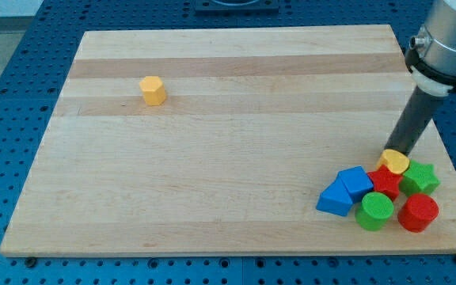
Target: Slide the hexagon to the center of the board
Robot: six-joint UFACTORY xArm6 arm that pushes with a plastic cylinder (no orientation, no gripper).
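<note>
No writing shows anywhere. The yellow hexagon (153,91) sits alone at ten o'clock on the counter (228,182) — well apart from the rest. At four o'clock my tip (393,150) touches a yellow heart (394,161), crowded by blue blocks (345,191), a red star (384,181), green star (419,178), green cylinder (375,211), red cylinder (417,213) — no gripper fitted.
</note>
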